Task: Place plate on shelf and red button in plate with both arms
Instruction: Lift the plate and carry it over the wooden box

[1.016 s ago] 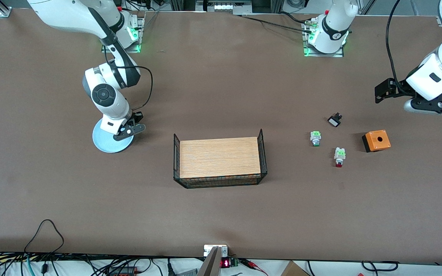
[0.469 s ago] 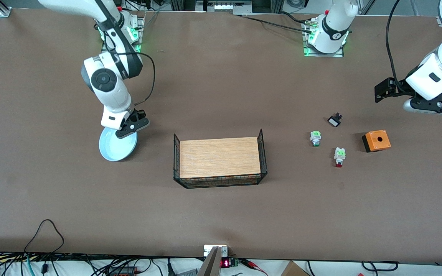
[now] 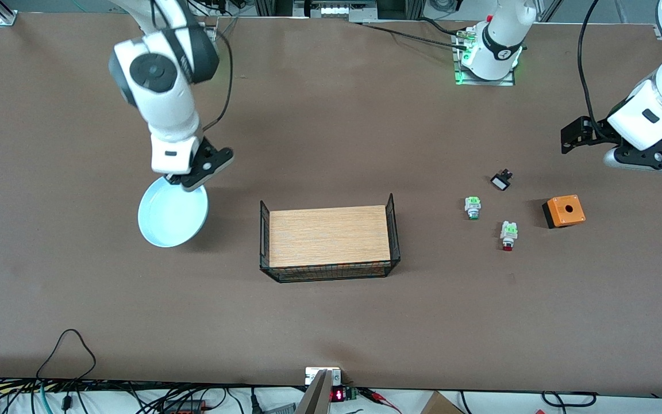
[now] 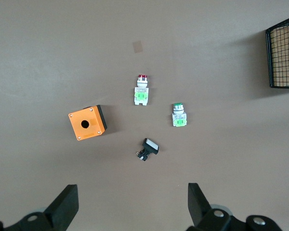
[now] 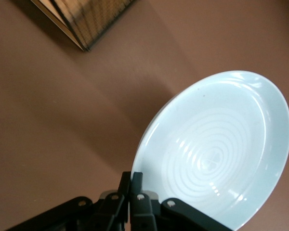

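My right gripper pinches the plate by its rim, tilted above the table toward the right arm's end, with the wire basket beside it toward the middle, while my left gripper, spread wide, waits over the left arm's end.

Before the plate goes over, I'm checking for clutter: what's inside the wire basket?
The wire basket shows only its bare wooden floor; nothing lies in it. The mesh wall nearest the front camera veils a thin strip of that floor.
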